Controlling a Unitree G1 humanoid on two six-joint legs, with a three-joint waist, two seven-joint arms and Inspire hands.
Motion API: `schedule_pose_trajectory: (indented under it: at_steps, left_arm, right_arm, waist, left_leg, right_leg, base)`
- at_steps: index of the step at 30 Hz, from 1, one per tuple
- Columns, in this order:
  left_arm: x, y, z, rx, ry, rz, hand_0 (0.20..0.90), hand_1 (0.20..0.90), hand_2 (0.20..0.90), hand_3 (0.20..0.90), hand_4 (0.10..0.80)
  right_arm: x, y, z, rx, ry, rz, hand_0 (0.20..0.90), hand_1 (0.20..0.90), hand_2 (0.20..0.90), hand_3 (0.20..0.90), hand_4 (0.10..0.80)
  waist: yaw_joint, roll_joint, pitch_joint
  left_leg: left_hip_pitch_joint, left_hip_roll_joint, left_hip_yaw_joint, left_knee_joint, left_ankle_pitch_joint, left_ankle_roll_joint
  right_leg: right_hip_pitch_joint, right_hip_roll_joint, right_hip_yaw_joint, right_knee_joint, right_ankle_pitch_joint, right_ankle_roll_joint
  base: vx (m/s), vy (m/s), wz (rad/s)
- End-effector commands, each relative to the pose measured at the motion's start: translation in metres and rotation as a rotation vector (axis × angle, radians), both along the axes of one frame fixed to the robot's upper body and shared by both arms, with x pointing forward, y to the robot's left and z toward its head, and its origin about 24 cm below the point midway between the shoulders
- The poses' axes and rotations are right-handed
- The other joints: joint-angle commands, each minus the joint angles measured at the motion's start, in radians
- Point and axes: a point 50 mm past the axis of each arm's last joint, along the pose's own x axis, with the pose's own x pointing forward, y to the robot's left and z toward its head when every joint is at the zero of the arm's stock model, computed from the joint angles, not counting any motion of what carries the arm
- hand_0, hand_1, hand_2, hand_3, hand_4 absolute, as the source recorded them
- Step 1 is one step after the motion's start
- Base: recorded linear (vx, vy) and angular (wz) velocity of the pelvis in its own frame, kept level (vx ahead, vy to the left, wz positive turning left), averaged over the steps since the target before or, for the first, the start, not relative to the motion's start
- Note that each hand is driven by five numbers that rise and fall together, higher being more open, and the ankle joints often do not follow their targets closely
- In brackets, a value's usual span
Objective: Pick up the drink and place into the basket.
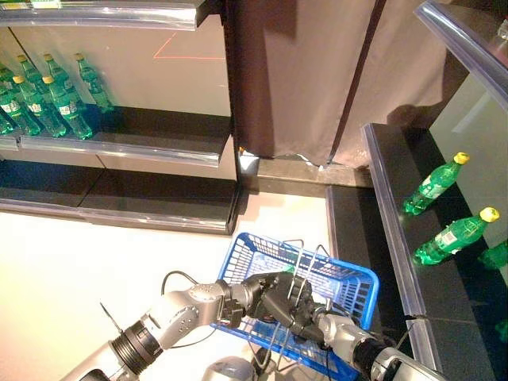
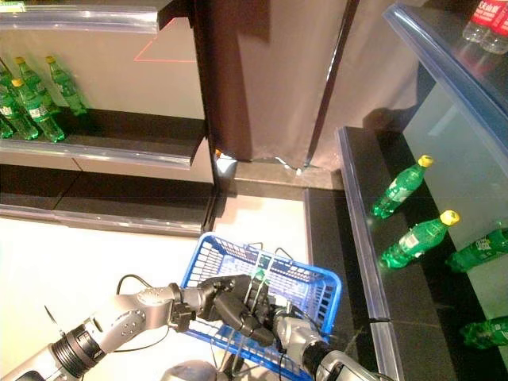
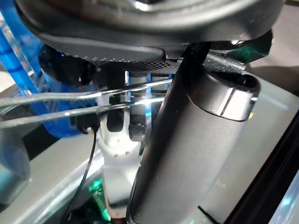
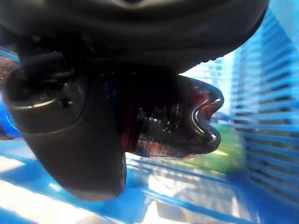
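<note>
My left hand (image 1: 266, 295) is shut on the thin wire handles (image 1: 305, 254) of the blue basket (image 1: 353, 278) and holds it raised in front of me. In the left wrist view its fingers (image 3: 196, 140) curl over the wires (image 3: 70, 105). My right hand (image 1: 308, 319) reaches in over the basket from the lower right, close to the left hand. In the right wrist view it (image 4: 70, 135) is shut on a dark reddish drink (image 4: 173, 121), whose ridged bottom end sticks out past the thumb, with the basket's blue mesh (image 4: 261, 84) right behind it.
Green bottles stand on the left shelf (image 1: 48, 99). More green bottles (image 1: 435, 184) stand on the dark right shelf (image 1: 389, 206), with red drinks (image 2: 484, 20) on the shelf above. A brown curtain (image 1: 309, 71) hangs behind.
</note>
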Motion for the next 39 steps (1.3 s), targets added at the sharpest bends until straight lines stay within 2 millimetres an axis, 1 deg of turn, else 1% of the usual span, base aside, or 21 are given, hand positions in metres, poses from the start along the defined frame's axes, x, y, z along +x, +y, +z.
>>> schedule_pose_trajectory:
  at_steps: [1,4,7,9,11,12,13,14,15,17,18,19,21,25,26,27,30,31,33,36,39]
  left_arm:
    - [-0.025,-0.086,0.128,-0.799,-0.243,-0.351,0.300,0.300,0.300,0.200,0.100]
    - [-0.021,-0.086,0.126,-0.774,-0.281,-0.292,0.300,0.300,0.300,0.200,0.100]
    - [-0.011,-0.079,0.125,-0.730,-0.352,-0.197,0.300,0.300,0.300,0.200,0.100]
    - [0.000,-0.069,0.125,-0.687,-0.403,-0.125,0.300,0.300,0.300,0.200,0.100]
    - [0.008,-0.060,0.126,-0.664,-0.412,-0.067,0.300,0.300,0.300,0.200,0.100]
    - [0.016,-0.050,0.125,-0.654,-0.400,-0.011,0.300,0.300,0.300,0.200,0.100]
    - [0.019,-0.045,0.124,-0.655,-0.384,0.013,0.300,0.300,0.300,0.200,0.100]
    - [0.025,-0.037,0.123,-0.666,-0.337,0.058,0.300,0.300,0.300,0.200,0.100]
    - [0.026,-0.036,0.123,-0.668,-0.330,0.069,0.300,0.300,0.300,0.200,0.100]
    - [0.035,-0.020,0.117,-0.664,-0.309,0.163,0.300,0.300,0.300,0.200,0.100]
    - [0.039,-0.008,0.113,-0.668,-0.293,0.224,0.300,0.300,0.300,0.200,0.100]
    - [0.039,-0.004,0.110,-0.665,-0.293,0.246,0.300,0.300,0.300,0.200,0.100]
    - [0.042,0.015,0.103,-0.650,-0.301,0.331,0.300,0.300,0.300,0.200,0.100]
    - [0.048,0.046,0.088,-0.622,-0.286,0.517,0.300,0.300,0.300,0.200,0.100]
    - [0.048,0.049,0.086,-0.620,-0.286,0.532,0.300,0.300,0.300,0.200,0.100]
    - [0.050,0.058,0.081,-0.606,-0.283,0.580,0.300,0.300,0.300,0.200,0.100]
    - [0.056,0.079,0.064,-0.569,-0.283,0.734,0.300,0.300,0.300,0.200,0.100]
    - [0.059,0.091,0.056,-0.549,-0.291,0.836,0.300,0.300,0.300,0.200,0.100]
    - [0.063,0.105,0.046,-0.539,-0.286,0.943,0.300,0.300,0.300,0.200,0.100]
    - [0.062,0.125,0.027,-0.521,-0.267,1.094,0.300,0.300,0.300,0.200,0.100]
    - [0.059,0.145,0.012,-0.506,-0.258,1.211,0.300,0.300,0.300,0.200,0.100]
  right_arm:
    - [0.035,0.027,0.025,0.008,-0.130,0.089,0.900,0.900,0.900,0.900,0.800]
    - [0.039,0.031,0.028,0.033,-0.121,0.057,0.900,0.900,0.900,0.900,0.800]
    - [0.042,0.030,0.031,0.082,-0.112,0.013,0.900,0.900,0.900,0.900,0.800]
    - [0.046,0.028,0.035,0.156,-0.120,-0.041,0.900,0.900,0.900,0.900,0.800]
    - [0.048,0.028,0.041,0.224,-0.130,-0.086,0.900,0.900,0.900,0.900,0.800]
    - [0.051,0.029,0.051,0.295,-0.151,-0.120,0.900,0.900,0.900,0.900,0.800]
    - [0.052,0.029,0.055,0.336,-0.168,-0.140,0.900,0.900,0.900,0.900,0.800]
    - [0.052,0.027,0.063,0.402,-0.201,-0.171,0.900,0.900,0.900,0.900,0.800]
    - [0.052,0.027,0.065,0.413,-0.208,-0.171,0.900,0.900,0.900,0.900,0.800]
    - [0.049,0.018,0.077,0.498,-0.247,-0.190,0.900,0.900,0.900,0.900,0.800]
    - [0.047,0.007,0.083,0.557,-0.280,-0.214,0.900,0.900,0.900,0.900,0.800]
    - [0.045,0.003,0.086,0.573,-0.288,-0.216,0.900,0.900,0.900,0.900,0.800]
    - [0.039,-0.015,0.095,0.646,-0.306,-0.220,0.900,0.900,0.900,0.900,0.800]
    - [0.025,-0.032,0.110,0.802,-0.294,-0.226,0.900,0.900,0.900,0.900,0.800]
    - [0.024,-0.033,0.111,0.811,-0.290,-0.225,0.900,0.900,0.900,0.900,0.800]
    - [0.021,-0.037,0.114,0.850,-0.278,-0.240,0.900,0.900,0.900,0.900,0.800]
    - [0.014,-0.041,0.116,0.963,-0.260,-0.277,0.900,0.900,0.900,0.900,0.800]
    - [0.011,-0.041,0.116,1.026,-0.241,-0.303,0.900,0.900,0.900,0.900,0.800]
    - [0.006,-0.041,0.114,1.087,-0.215,-0.325,0.900,0.900,0.900,0.900,0.800]
    - [-0.001,-0.040,0.106,1.167,-0.177,-0.391,0.900,0.900,0.900,0.900,0.800]
    - [-0.009,-0.046,0.094,1.220,-0.121,-0.478,0.900,0.900,0.900,0.900,0.800]
  waist:
    - [0.021,0.015,-0.229]
    - [0.023,0.013,-0.234]
    - [0.021,0.011,-0.238]
    - [0.017,0.010,-0.238]
    - [0.010,0.010,-0.236]
    - [0.000,0.010,-0.232]
    - [-0.005,0.011,-0.231]
    - [-0.016,0.012,-0.227]
    - [-0.018,0.012,-0.226]
    - [-0.039,0.012,-0.217]
    - [-0.053,0.011,-0.210]
    - [-0.058,0.011,-0.207]
    - [-0.078,0.010,-0.198]
    - [-0.111,0.007,-0.186]
    - [-0.113,0.007,-0.185]
    - [-0.123,0.006,-0.183]
    - [-0.154,0.005,-0.175]
    - [-0.172,0.004,-0.172]
    - [-0.195,0.003,-0.169]
    - [-0.229,0.005,-0.168]
    - [-0.258,0.010,-0.166]
  left_leg:
    - [0.057,0.066,0.128,0.103,-0.242,-0.050]
    - [0.063,0.067,0.130,0.102,-0.245,-0.051]
    - [0.069,0.068,0.131,0.097,-0.244,-0.050]
    - [0.074,0.069,0.131,0.091,-0.242,-0.050]
    - [0.078,0.071,0.132,0.087,-0.241,-0.051]
    - [0.080,0.072,0.135,0.083,-0.240,-0.050]
    - [0.081,0.072,0.135,0.082,-0.240,-0.049]
    - [0.083,0.074,0.139,0.081,-0.240,-0.049]
    - [0.083,0.074,0.140,0.080,-0.240,-0.048]
    - [0.084,0.075,0.150,0.082,-0.243,-0.046]
    - [0.083,0.076,0.158,0.084,-0.246,-0.045]
    - [0.082,0.077,0.162,0.084,-0.246,-0.045]
    - [0.081,0.080,0.176,0.084,-0.247,-0.045]
    - [0.084,0.083,0.199,0.078,-0.246,-0.046]
    - [0.084,0.084,0.202,0.077,-0.246,-0.046]
    - [0.085,0.085,0.210,0.076,-0.245,-0.048]
    - [0.088,0.089,0.232,0.071,-0.245,-0.051]
    - [0.088,0.090,0.243,0.070,-0.245,-0.053]
    - [0.088,0.092,0.255,0.071,-0.246,-0.054]
    - [0.086,0.097,0.276,0.071,-0.247,-0.056]
    - [0.085,0.103,0.292,0.063,-0.244,-0.058]
  right_leg:
    - [-0.149,0.006,0.000,0.026,0.083,-0.031]
    - [-0.145,0.004,0.001,0.023,0.083,-0.030]
    - [-0.144,0.005,0.007,0.024,0.082,-0.029]
    - [-0.144,0.007,0.014,0.022,0.083,-0.030]
    - [-0.146,0.008,0.019,0.023,0.084,-0.030]
    - [-0.149,0.009,0.026,0.023,0.085,-0.031]
    - [-0.151,0.010,0.029,0.022,0.086,-0.031]
    - [-0.153,0.011,0.036,0.020,0.088,-0.031]
    - [-0.154,0.011,0.037,0.020,0.088,-0.031]
    - [-0.163,0.012,0.051,0.021,0.090,-0.030]
    - [-0.166,0.014,0.061,0.018,0.091,-0.028]
    - [-0.168,0.015,0.065,0.016,0.091,-0.028]
    - [-0.171,0.021,0.082,0.005,0.095,-0.027]
    - [-0.178,0.039,0.116,-0.012,0.102,-0.027]
    - [-0.179,0.040,0.119,-0.013,0.103,-0.027]
    - [-0.181,0.045,0.127,-0.016,0.104,-0.027]
    - [-0.186,0.061,0.152,-0.022,0.106,-0.030]
    - [-0.190,0.068,0.168,-0.026,0.107,-0.031]
    - [-0.195,0.077,0.187,-0.030,0.108,-0.032]
    - [-0.201,0.090,0.221,-0.037,0.111,-0.035]
    - [-0.207,0.102,0.249,-0.045,0.114,-0.039]
  base:
    - [0.028,0.050,0.10]
    - [0.022,0.054,0.03]
    - [0.001,0.042,-0.01]
    - [-0.014,0.026,-0.03]
    - [-0.030,0.026,-0.07]
    - [-0.047,0.027,-0.11]
    - [-0.057,0.027,-0.10]
    - [-0.035,0.016,-0.08]
    - [-0.048,0.005,-0.07]
    - [-0.069,-0.010,-0.09]
    - [-0.078,-0.013,-0.10]
    - [-0.091,-0.018,-0.12]
    - [-0.076,-0.022,-0.12]
    - [-0.049,-0.042,-0.31]
    - [-0.032,-0.047,-0.18]
    - [-0.033,-0.050,-0.21]
    - [-0.047,-0.076,-0.24]
    - [-0.062,-0.096,-0.26]
    - [-0.060,-0.089,-0.45]
    - [-0.060,-0.080,-0.30]
    - [-0.069,-0.068,-0.46]
